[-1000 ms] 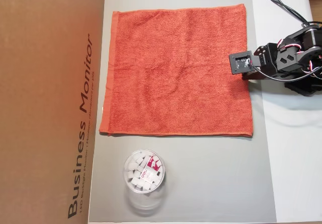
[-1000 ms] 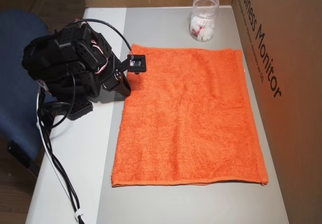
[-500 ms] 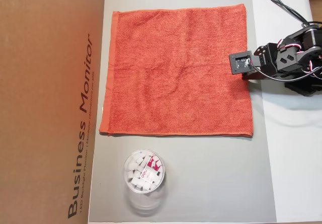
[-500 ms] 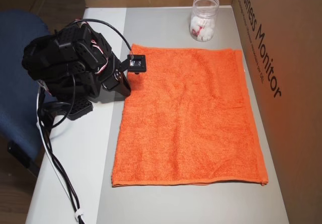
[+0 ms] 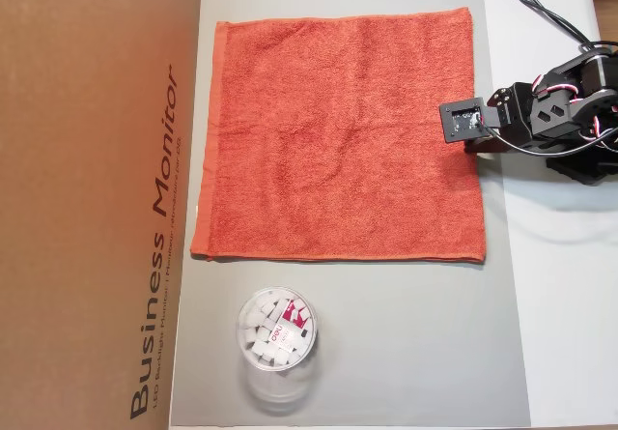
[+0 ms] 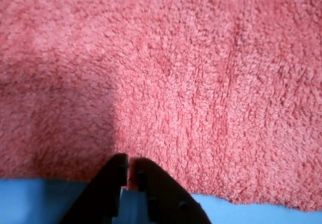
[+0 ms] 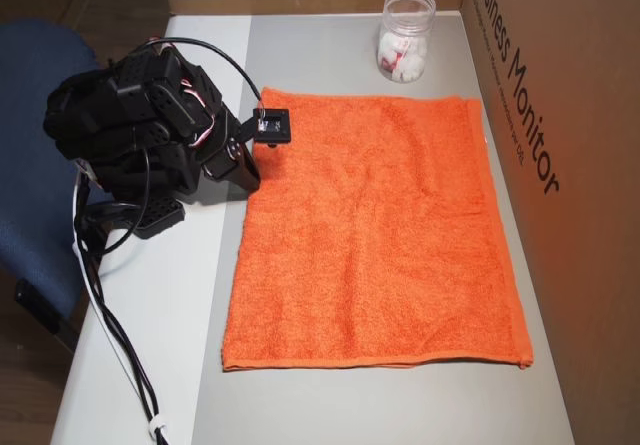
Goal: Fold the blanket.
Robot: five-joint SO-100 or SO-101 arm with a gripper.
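1 blanket flat, gripper at edge

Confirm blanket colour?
Orange-red, plain, no pattern. The blanket shows best in an overhead view.

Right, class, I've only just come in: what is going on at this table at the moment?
A small black robot arm is set to fold an orange-red blanket. The blanket lies spread flat on a grey mat, already folded in half. The tool sits low at the blanket's edge nearest the arm, its jaws shut on nothing. A clear jar of small white pieces stands on the mat beside the blanket, and a cardboard box lines the far side.
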